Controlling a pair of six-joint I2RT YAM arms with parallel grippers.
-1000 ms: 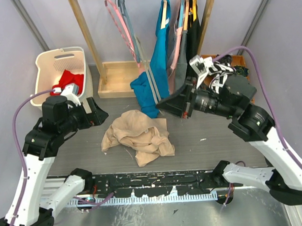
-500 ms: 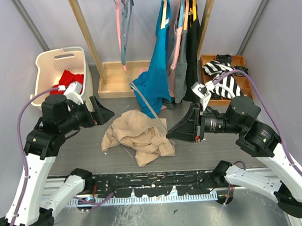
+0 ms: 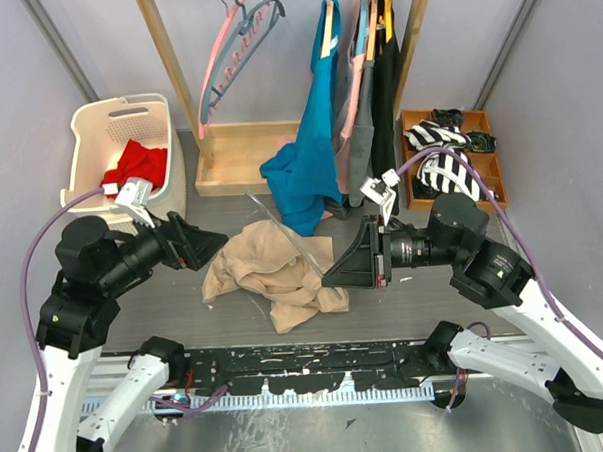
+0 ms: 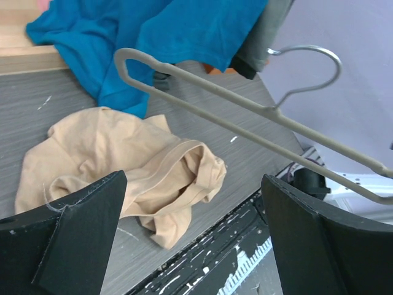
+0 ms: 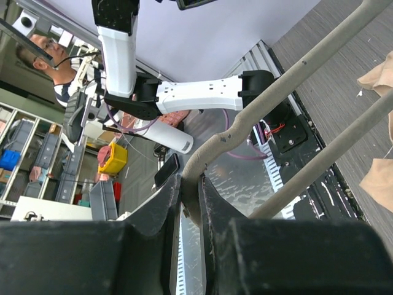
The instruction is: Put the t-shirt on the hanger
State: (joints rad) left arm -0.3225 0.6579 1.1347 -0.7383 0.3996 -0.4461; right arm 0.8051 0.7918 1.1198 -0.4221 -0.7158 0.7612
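Right wrist: hanger inside right gripper

Even, diffuse overhead light fills all three views; shadows are soft and short, faintest around the t-shirt. The top view is sharp throughout, with slight bowing at its edges. In the left wrist view the dark left fingers are soft-edged, while the hanger beyond them is crisp. In the right wrist view the right fingers and the hanger pinched between them blur near the lens; the metal plate beyond the fingertips glares.
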